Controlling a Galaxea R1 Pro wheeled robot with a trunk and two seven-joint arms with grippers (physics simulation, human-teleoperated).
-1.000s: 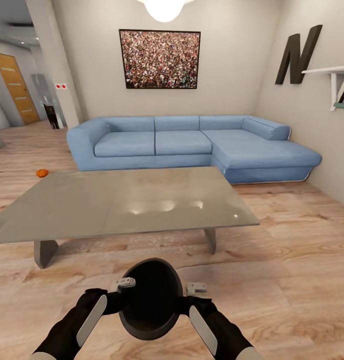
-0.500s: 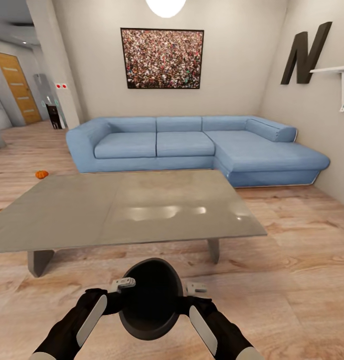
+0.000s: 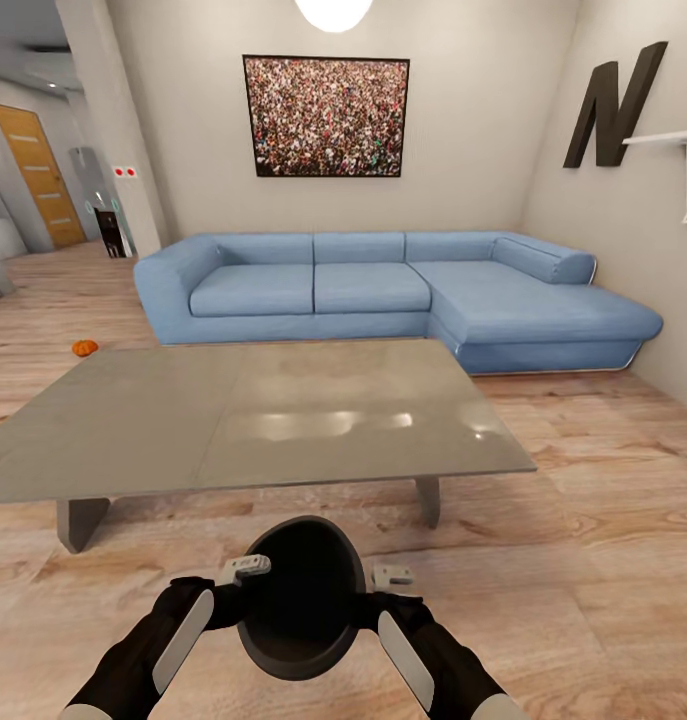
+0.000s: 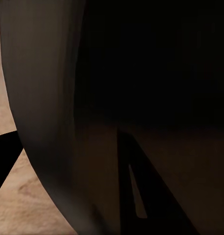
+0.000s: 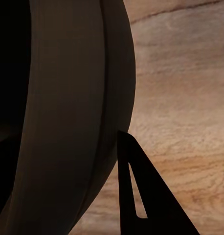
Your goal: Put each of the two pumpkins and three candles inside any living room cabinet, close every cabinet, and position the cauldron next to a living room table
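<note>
Cauldron held low in front of the trunk, above the wood floor, just short of the near edge of the grey bench. Left end effector grips the rim on its side; right end effector does the same opposite. Each is pinched on the cauldron's rim, one finger outside the wall as the right wrist view shows, the other presumably inside.

One pumpkin sits on the floor well beyond the bench's far left corner, near the blue sofa. Bench top is bare.

Handling judgement: the cauldron looks rigid, thick-walled and dark, probably heavy for its size, with a smooth curved wall that offers little friction. A two-sided rim hold is sensible; a single end effector would likely let it swing or tip. Not fragile by the look, but a rounded belly may roll if set down tilted. It should go down level, close beside the bench leg, before either side releases.
</note>
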